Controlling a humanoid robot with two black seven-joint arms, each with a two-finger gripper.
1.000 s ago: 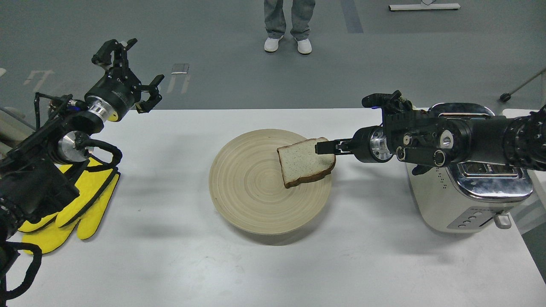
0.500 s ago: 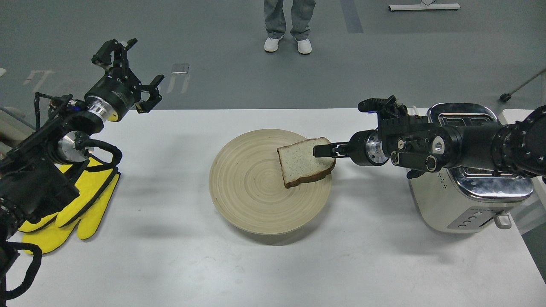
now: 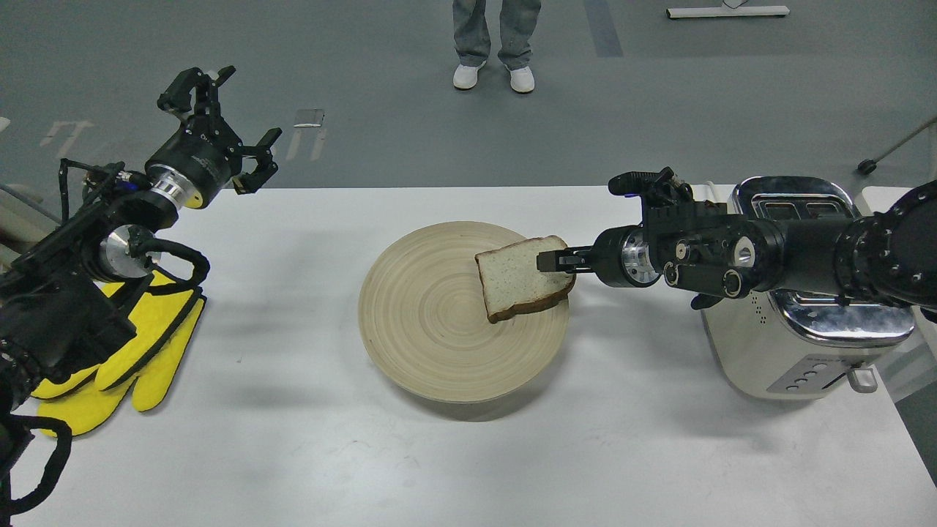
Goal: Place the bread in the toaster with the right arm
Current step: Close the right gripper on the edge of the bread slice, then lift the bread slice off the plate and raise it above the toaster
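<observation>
**Narrow gripper reaching the bread slice over the wooden plate**

The black jointed right arm [image 3: 776, 252] is stretching in from the right, passing across the chrome top of the boxy cream-white toaster [image 3: 798, 344], which is standing behind and below the arm's wrist near the table's right end. At the arm's far end the narrow right gripper [image 3: 554, 260] is slanting downward, its tip overlapping the right edge of the pale speckled slice of bread [image 3: 521, 279]; the fingers are too dark and close together to say whether they are pinching the crust or only lying over it. The bread is resting tilted on the right rim of the round, ringed light-wood plate [image 3: 432, 322], just left of the gripper tip.

The plate is sitting mid-table on the plain white tabletop [image 3: 293, 454], which is showing soft grey shadows under the plate and the arm. Far to the left of the right gripper, the left gripper [image 3: 219, 117] is hanging above the table's back left corner with its fingers spread, holding nothing. Below that arm a bright yellow glove with black edging [image 3: 139, 366] is lying flat on the table.

Beyond the table a grey floor [image 3: 732, 88] is extending back, where a person's legs in grey trousers and white shoes [image 3: 494, 44] are standing.
</observation>
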